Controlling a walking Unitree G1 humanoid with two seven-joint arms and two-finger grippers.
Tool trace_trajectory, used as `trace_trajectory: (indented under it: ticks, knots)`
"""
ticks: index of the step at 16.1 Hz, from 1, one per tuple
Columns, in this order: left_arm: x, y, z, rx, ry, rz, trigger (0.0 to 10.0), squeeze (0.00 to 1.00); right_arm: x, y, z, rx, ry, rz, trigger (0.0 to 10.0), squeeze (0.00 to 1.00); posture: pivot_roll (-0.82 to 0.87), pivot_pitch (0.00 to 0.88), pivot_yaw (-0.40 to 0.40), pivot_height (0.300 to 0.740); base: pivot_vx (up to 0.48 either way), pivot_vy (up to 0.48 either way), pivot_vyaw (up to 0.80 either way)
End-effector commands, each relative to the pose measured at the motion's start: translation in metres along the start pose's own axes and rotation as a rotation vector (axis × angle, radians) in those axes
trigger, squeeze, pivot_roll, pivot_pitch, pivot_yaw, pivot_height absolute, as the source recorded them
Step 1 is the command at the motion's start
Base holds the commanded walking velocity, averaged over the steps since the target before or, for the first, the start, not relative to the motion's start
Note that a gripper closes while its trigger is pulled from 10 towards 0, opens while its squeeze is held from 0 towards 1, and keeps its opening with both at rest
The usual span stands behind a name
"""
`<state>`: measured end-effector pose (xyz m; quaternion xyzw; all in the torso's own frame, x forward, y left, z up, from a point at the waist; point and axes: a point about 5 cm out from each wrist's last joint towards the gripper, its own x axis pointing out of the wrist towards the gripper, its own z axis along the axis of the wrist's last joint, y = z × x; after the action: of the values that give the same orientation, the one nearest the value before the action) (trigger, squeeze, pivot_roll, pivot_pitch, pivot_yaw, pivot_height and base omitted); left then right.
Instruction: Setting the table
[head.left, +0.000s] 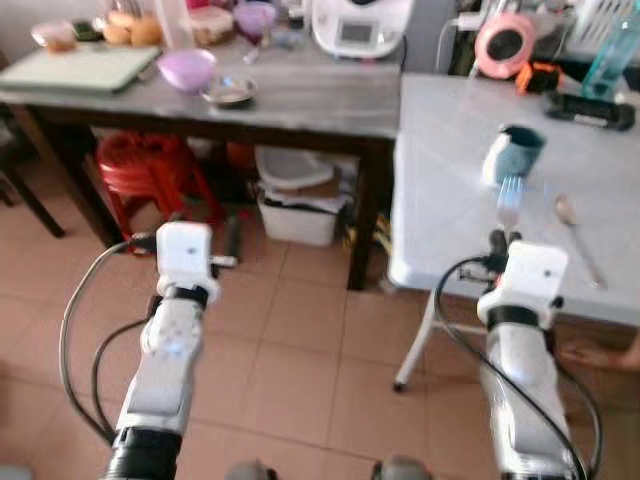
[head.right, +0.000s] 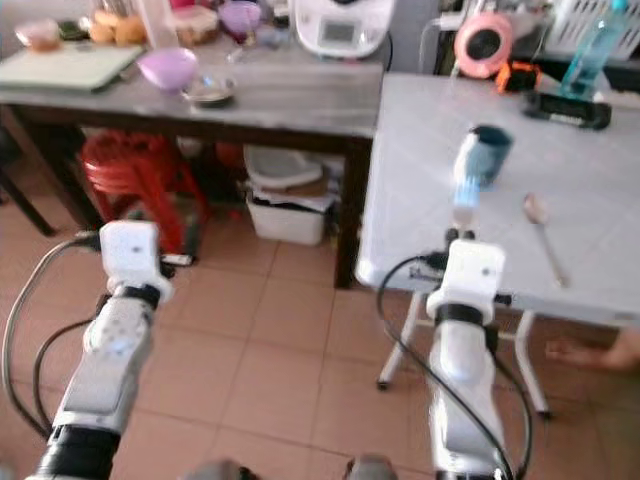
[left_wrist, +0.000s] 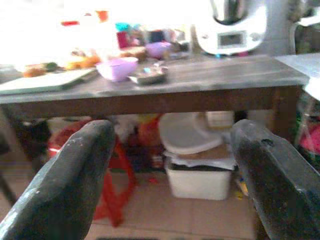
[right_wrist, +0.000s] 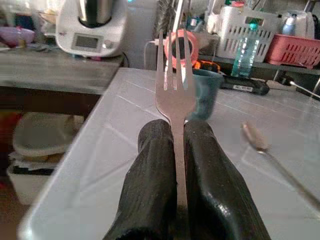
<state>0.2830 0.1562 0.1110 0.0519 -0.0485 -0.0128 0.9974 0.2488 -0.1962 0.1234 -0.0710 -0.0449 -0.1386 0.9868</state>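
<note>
Currently listed, item by item.

Right end effector (right_wrist: 175, 150): fingers clamped on a fork (right_wrist: 173, 90) by its handle, tines pointing forward and away, held over the near edge of the white surface (head.left: 450, 230).

Left end effector (left_wrist: 170, 165): fingers spread wide, holding nothing, held out over the tiled floor (head.left: 290, 340) and facing the dark wooden surface (head.left: 300, 100).

Spoon (head.left: 577, 236): lies flat on the white surface, to the right of the fork, bowl away from the robot.

Teal cup (head.left: 515, 152): stands on the white surface beyond the fork; contents cannot be told.

Step in hand, as judged: laying the fork at the place setting. To do it well, carry the fork forward past the edge, lower it until it lies flat, roughly parallel with the spoon and apart from it, clear of the cup, and only then release.

Containers:
- Purple bowl (head.left: 186, 69) on the wooden surface; looks empty.
- Small metal dish (head.left: 229, 92) beside it; contents unclear.
- White tub (head.left: 297, 218) under the wooden surface, with something white resting on top.
- Plastic bottle (right_wrist: 245, 52) at the far side of the white surface, next to a white basket (right_wrist: 237, 27); contents unclear.
</note>
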Motion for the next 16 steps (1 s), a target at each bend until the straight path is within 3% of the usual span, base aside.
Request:
trace_trajectory:
  ticks: [1,4,10,14,15,16]
  knots:
    - [-0.002,-0.011,0.003,-0.015,-0.012,-0.051,10.0,0.00,-0.002,-0.006,0.000,-0.009,-0.004,-0.029,10.0,0.00,-0.05,0.000,0.044,0.740,0.000,0.454,0.00]
    - [-0.008,-0.019,-0.002,-0.014,0.007,-0.097,10.0,0.00,-0.006,-0.002,-0.006,-0.012,0.019,-0.027,10.0,0.00,-0.06,0.000,0.051,0.740,0.329,0.343,0.00]
    - [-0.009,-0.025,-0.002,-0.008,0.010,-0.138,10.0,0.00,0.000,-0.003,-0.007,-0.019,0.026,-0.028,10.0,0.00,-0.06,0.000,0.056,0.740,0.462,0.000,0.00]
    - [-0.009,-0.027,-0.003,-0.030,0.020,-0.142,10.0,0.00,-0.001,0.005,-0.009,-0.049,0.041,-0.002,10.0,0.00,-0.06,0.000,0.057,0.740,0.480,0.000,0.00]
    - [-0.008,-0.027,-0.002,-0.040,0.020,-0.141,10.0,0.00,-0.003,0.010,-0.010,0.010,0.042,0.055,10.0,0.00,-0.06,0.000,0.055,0.740,0.469,0.000,0.00]
    - [-0.006,-0.027,-0.002,-0.042,0.018,-0.139,10.0,0.00,-0.003,0.012,-0.009,0.011,0.038,0.063,10.0,0.00,-0.06,0.000,0.056,0.740,0.461,0.000,0.00]
